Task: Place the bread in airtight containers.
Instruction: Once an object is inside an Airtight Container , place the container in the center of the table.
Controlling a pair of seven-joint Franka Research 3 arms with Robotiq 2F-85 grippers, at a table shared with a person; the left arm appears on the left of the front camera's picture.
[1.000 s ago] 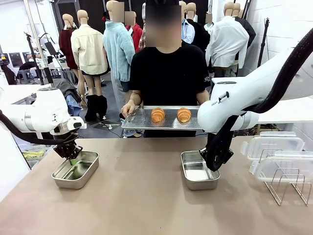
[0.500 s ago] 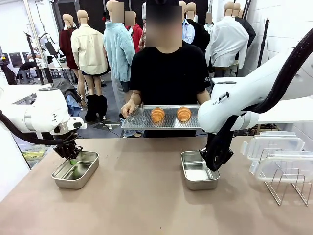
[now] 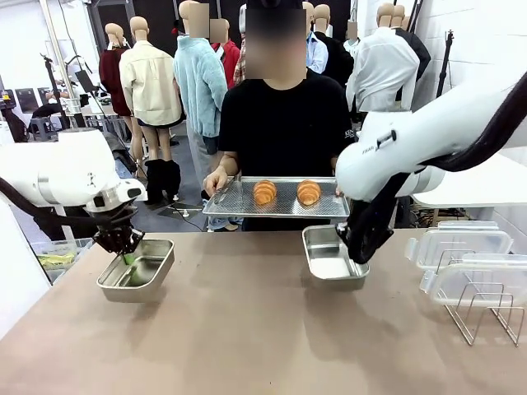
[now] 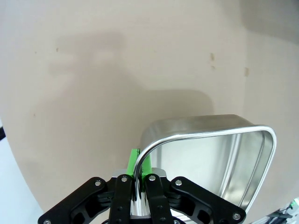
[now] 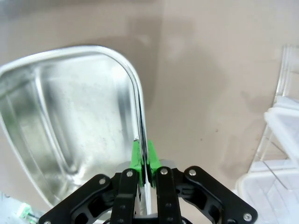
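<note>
Two golden-brown croissants, one bread (image 3: 265,192) beside the other bread (image 3: 309,192), lie on a flat metal tray (image 3: 239,206) that a person holds over the table's far edge. My left gripper (image 3: 125,249) is shut on the rim of the left steel container (image 3: 138,271), holding it tilted above the table; the same container (image 4: 210,158) shows in the left wrist view pinched by the left gripper (image 4: 138,163). My right gripper (image 3: 360,257) is shut on the rim of the right steel container (image 3: 329,257), lifted just under the tray. In the right wrist view the right gripper (image 5: 144,161) pinches that container (image 5: 70,121).
Clear white-rimmed lids (image 3: 461,251) lie stacked at the table's right side, with a wire rack (image 3: 486,309) in front of them. The person's hands grip both ends of the tray.
Both grippers have lifted their containers off the table and carried them toward the person's tray. The tray has stayed at the same height.
</note>
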